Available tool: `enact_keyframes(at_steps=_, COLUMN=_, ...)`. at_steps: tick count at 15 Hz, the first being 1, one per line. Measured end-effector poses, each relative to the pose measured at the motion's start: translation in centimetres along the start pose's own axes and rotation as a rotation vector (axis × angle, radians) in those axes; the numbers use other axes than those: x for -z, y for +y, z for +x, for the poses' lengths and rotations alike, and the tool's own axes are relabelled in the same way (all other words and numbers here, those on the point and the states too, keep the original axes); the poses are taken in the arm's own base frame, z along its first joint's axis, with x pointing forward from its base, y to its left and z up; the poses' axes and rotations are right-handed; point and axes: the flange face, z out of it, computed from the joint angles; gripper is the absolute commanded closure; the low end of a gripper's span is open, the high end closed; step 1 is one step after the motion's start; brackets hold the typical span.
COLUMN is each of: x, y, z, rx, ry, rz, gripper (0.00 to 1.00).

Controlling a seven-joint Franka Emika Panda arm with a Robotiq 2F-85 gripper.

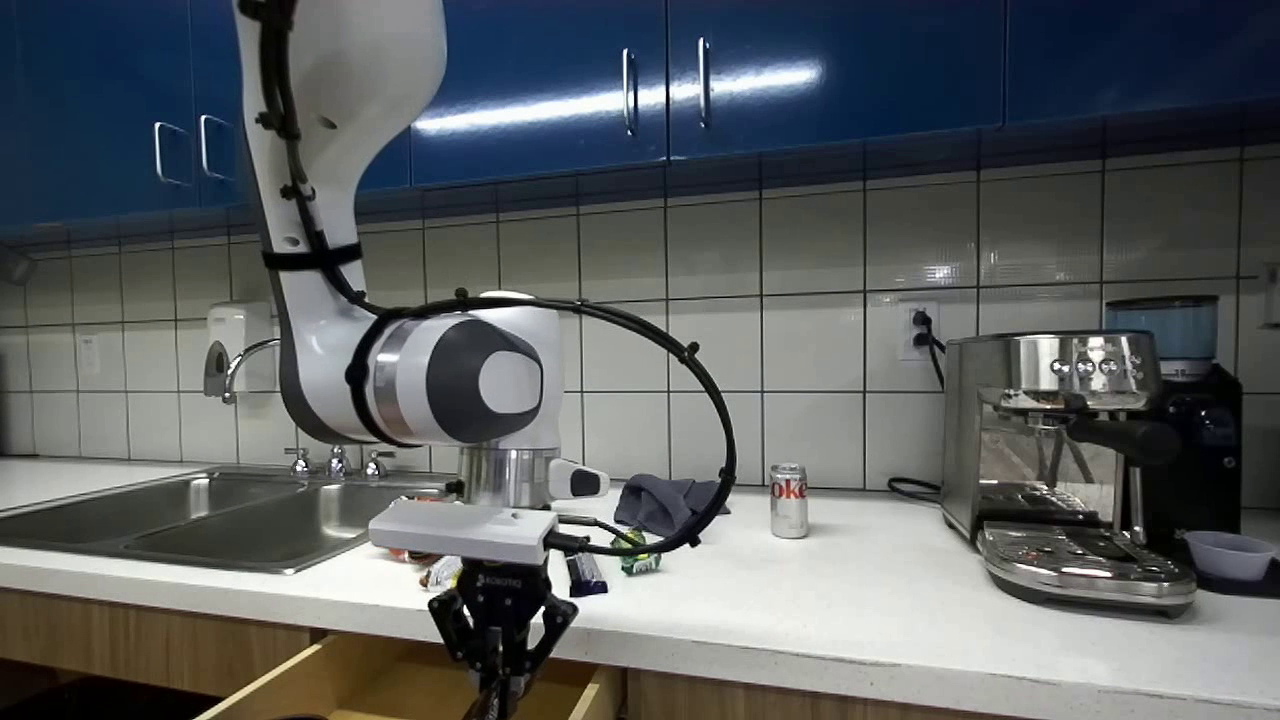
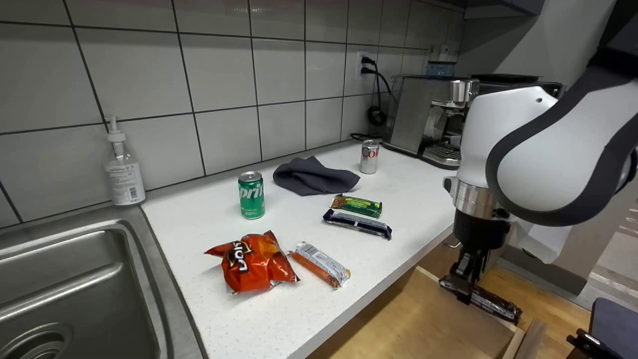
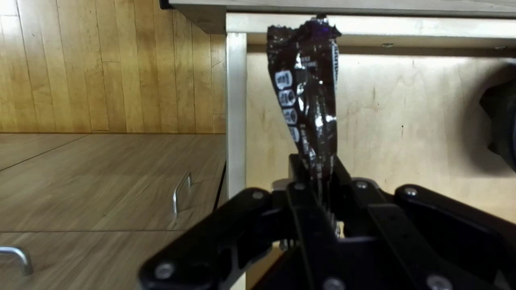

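Observation:
My gripper [image 2: 467, 293] is shut on a dark brown wrapped bar [image 2: 496, 303], gripping it partway along its length. In the wrist view the bar [image 3: 308, 88] points away from the fingers, its crimped end overlapping a drawer edge in the picture. Below it lies the open wooden drawer [image 3: 387, 121], its pale bottom showing. A dark object [image 3: 504, 121], cut off by the frame, is inside the drawer at the right; I cannot tell what it is. In an exterior view the gripper [image 1: 495, 690] hangs in front of the counter over the drawer [image 1: 380, 675], with the bar mostly hidden.
On the white counter [image 2: 209, 199] are a red chip bag [image 2: 259, 262], an orange-and-white bar [image 2: 321, 264], a dark blue bar [image 2: 356, 224], a green bar [image 2: 356, 206], a Sprite can [image 2: 251, 197], a Coke can [image 2: 369, 158] and a grey cloth [image 2: 314, 177]. A sink [image 2: 75, 279] adjoins.

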Motion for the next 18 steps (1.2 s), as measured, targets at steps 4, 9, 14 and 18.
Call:
enact_keyframes(at_steps=4, x=-0.86, y=0.08, z=0.2, rx=-0.012, ry=0.0, rz=-0.005, gripper=0.96)
enact_keyframes(at_steps=9, x=-1.13, y=0.12, z=0.48, rx=-0.023, ry=0.0, rz=-0.009, gripper=0.51)
enact_keyframes(at_steps=14, x=-1.01, y=0.08, z=0.67, rx=-0.022, ry=0.002, rz=-0.016, gripper=0.14)
enact_keyframes(at_steps=18, x=-0.39, y=0.09, z=0.91, rx=-0.021, ry=0.018, rz=-0.018, gripper=0.0)
